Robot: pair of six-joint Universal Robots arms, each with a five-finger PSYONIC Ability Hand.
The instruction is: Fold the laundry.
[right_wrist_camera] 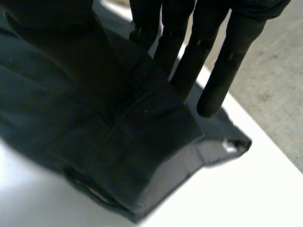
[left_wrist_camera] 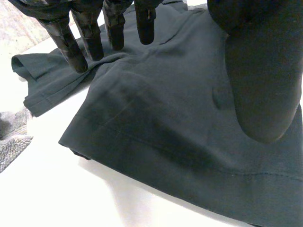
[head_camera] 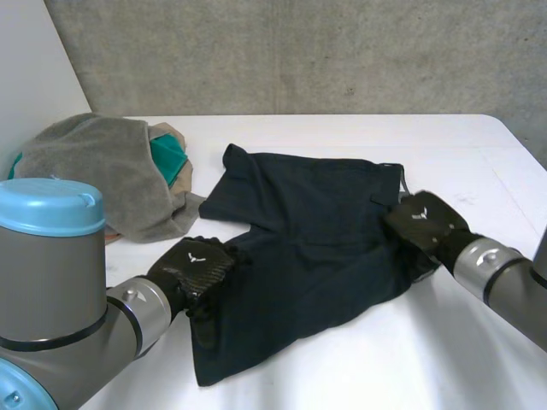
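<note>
Dark navy shorts (head_camera: pixel 308 231) lie spread on the white table (head_camera: pixel 444 350). My left hand (head_camera: pixel 198 266) rests at the near left leg of the shorts. In the left wrist view its fingers (left_wrist_camera: pixel 90 38) are straight over the shorts (left_wrist_camera: pixel 165 123), with the thumb held apart, so it is open. My right hand (head_camera: pixel 423 224) is at the right edge of the shorts, by the waistband. In the right wrist view a raised fold of the shorts (right_wrist_camera: pixel 118 142) sits pinched between the thumb and the fingers (right_wrist_camera: pixel 222 71).
A pile of laundry lies at the back left: a grey towel (head_camera: pixel 94 166) over a teal cloth (head_camera: pixel 167 155) and a tan piece. The towel's edge (left_wrist_camera: pixel 9 142) lies close to my left hand. A concrete wall stands behind the table.
</note>
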